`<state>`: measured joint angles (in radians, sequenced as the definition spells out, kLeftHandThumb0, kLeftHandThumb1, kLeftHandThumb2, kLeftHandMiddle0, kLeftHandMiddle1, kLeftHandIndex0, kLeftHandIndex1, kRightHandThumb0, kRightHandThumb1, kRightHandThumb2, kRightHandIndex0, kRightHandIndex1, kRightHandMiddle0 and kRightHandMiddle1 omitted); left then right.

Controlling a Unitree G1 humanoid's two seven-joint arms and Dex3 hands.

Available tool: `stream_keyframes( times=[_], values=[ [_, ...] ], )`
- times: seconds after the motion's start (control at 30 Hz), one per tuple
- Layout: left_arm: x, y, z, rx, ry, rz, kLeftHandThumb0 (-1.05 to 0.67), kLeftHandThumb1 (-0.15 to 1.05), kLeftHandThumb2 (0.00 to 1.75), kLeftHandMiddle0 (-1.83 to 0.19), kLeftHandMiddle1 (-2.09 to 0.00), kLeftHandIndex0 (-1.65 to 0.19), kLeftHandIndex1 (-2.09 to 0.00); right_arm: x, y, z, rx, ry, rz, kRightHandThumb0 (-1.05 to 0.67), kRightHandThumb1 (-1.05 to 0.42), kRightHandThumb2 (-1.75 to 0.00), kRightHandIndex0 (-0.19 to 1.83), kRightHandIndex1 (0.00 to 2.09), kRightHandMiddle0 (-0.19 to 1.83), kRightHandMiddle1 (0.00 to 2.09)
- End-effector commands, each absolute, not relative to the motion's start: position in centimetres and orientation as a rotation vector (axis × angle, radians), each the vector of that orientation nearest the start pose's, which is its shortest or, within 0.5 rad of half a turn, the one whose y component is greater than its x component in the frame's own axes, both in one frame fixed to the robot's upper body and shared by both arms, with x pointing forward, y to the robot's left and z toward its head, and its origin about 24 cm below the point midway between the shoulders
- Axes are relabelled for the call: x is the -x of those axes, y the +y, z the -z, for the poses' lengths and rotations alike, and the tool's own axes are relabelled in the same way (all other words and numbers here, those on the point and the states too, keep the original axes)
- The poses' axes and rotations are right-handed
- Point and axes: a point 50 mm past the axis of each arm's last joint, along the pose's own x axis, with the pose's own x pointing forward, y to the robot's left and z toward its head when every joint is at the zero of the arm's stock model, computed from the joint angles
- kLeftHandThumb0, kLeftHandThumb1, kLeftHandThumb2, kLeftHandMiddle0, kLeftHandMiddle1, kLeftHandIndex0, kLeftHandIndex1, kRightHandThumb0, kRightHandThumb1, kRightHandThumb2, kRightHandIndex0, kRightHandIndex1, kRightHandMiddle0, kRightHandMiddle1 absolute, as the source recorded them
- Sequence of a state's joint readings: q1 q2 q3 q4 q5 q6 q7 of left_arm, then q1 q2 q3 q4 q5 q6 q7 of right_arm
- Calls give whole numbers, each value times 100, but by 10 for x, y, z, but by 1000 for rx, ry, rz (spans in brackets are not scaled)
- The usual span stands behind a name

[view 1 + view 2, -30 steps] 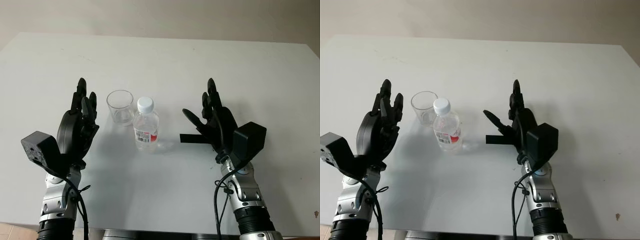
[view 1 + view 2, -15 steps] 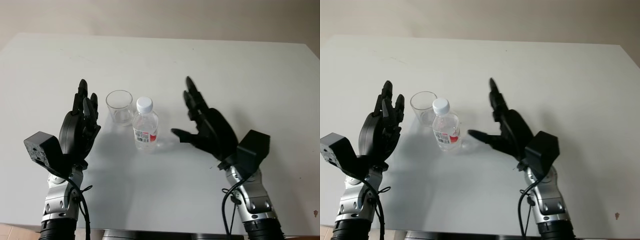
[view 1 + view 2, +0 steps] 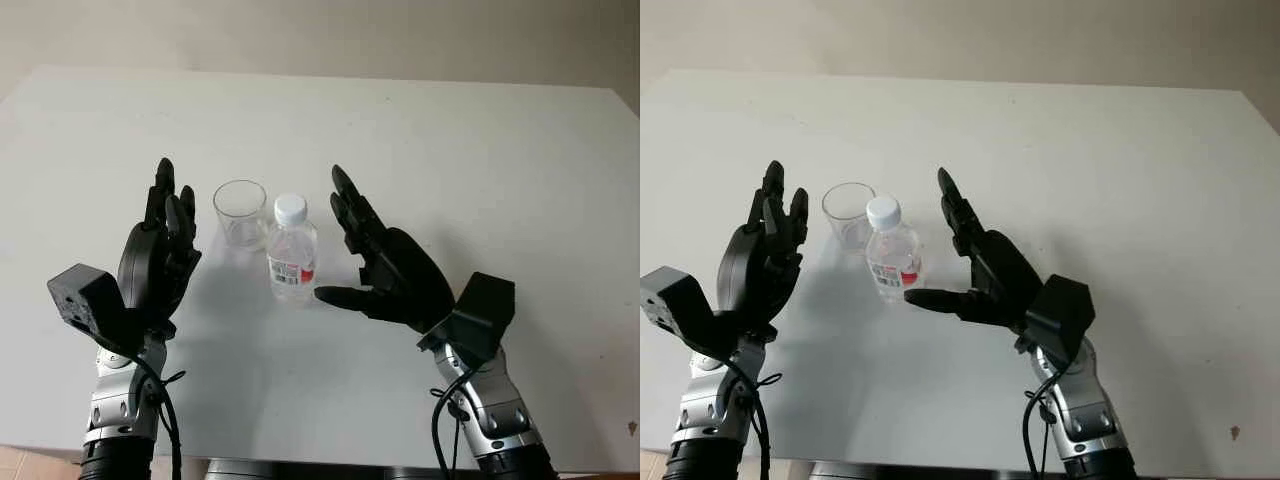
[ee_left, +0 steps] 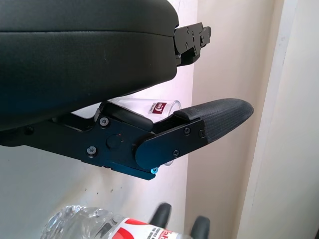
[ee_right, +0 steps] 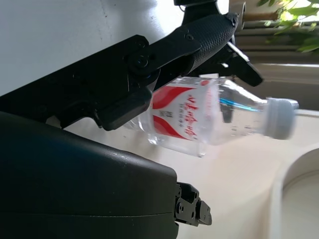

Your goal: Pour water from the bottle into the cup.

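**Right hand closing in on bottle — tip-over risk**

Bottle (image 3: 292, 250) stands upright at centre-left of the head view, white cap on, red/white label facing the camera. Cup (image 3: 240, 213) sits just up-left of it, nearly touching, upright, looks empty.

Right hand (image 3: 378, 262) is just right of the bottle, open, fingers spread: thumb reaching low toward the bottle's base, other two fingers up beside the neck. Not gripping yet; a small gap shows in the right wrist view. Left hand (image 3: 160, 255) is at lower left, just left of the cup, open, fingers pointing up close together, holding nothing.

Risks, as I judge them:
- Thumb comes in low; if it hits first, the bottle could slide or topple into the cup, since they're so close.
- Cap is on, so no water pours till it's off.
- Light clear cup could skid if bumped.

Count: 1 bottle, 1 cup, 2 hands, 1 table (image 3: 500, 150).
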<state>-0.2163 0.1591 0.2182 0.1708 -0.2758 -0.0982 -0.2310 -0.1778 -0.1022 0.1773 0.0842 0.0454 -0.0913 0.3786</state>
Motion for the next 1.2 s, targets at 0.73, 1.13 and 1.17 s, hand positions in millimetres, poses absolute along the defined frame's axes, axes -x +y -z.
stream_keyframes(
  times=[0.73, 1.13, 1.17],
  values=[
    [-289, 211, -80, 124, -213, 29, -76, 105, 77, 12, -6, 18, -5, -296, -31, -50, 78, -118, -594, -91, -87, -5, -19, 0, -19, 0],
    [-290, 213, -81, 125, -216, 31, -77, 105, 76, 12, -6, 18, -6, -296, -23, -57, -78, -151, -329, -66, -92, -6, -16, 149, -14, 144],
    [-290, 213, -81, 126, -215, 31, -77, 105, 76, 11, -6, 18, -6, -297, -23, -58, -71, -156, -302, -62, -95, -6, -4, 184, -13, 183]
  ],
)
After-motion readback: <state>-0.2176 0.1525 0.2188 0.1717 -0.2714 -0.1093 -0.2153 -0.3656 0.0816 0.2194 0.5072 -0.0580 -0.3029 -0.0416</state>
